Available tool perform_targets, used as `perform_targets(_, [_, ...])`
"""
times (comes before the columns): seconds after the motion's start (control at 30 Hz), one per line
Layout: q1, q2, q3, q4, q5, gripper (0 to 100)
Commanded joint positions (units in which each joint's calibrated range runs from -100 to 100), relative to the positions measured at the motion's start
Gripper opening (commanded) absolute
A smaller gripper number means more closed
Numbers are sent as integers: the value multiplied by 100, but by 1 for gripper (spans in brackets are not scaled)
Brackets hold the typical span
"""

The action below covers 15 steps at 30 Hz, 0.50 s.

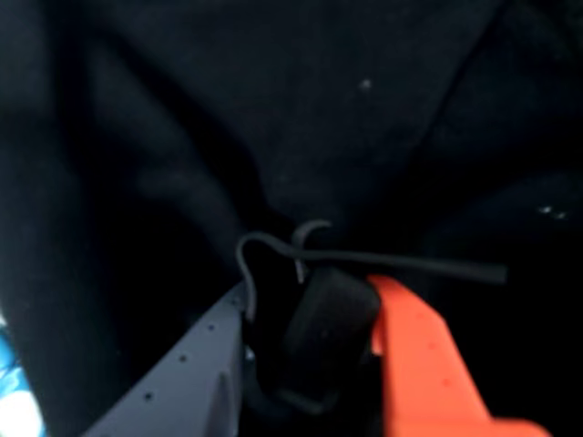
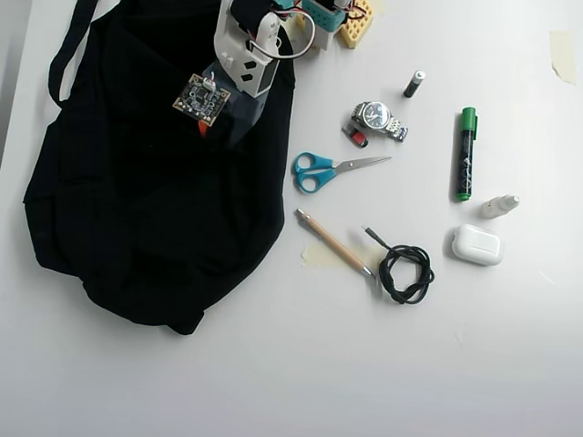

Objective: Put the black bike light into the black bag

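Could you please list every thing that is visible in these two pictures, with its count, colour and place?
black bag: 1, black, left part of the table in the overhead view.
black bike light: 1, black with a thin strap, held between the gripper fingers over the bag, wrist view.
scissors: 1, blue handles, right of the bag.
wristwatch: 1, silver, above the scissors.
small red piece: 1, red, beside the watch.
battery: 1, black and silver, upper right.
marker: 1, green and black, right.
small bottle: 1, white, far right.
earbud case: 1, white, right.
pencil: 1, wooden, centre.
cable: 1, black, coiled.
tape: 2, beige, top right and under the pencil.
gripper: 1, grey and orange fingers, above the bag.
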Motion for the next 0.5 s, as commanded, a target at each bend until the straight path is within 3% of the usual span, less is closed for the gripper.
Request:
perform_targets(0.0, [259,-591,71,-220,27,2])
perform_targets(0.07, [656,-665,394,-255,48,2])
perform_targets(0.23, [1523,-449,1445,-2640,59,2])
perform_targets(0.3, [1598,-275,1364,-2907,59,3])
perform_targets(0.47, [1441,48,1283,-2916,64,32])
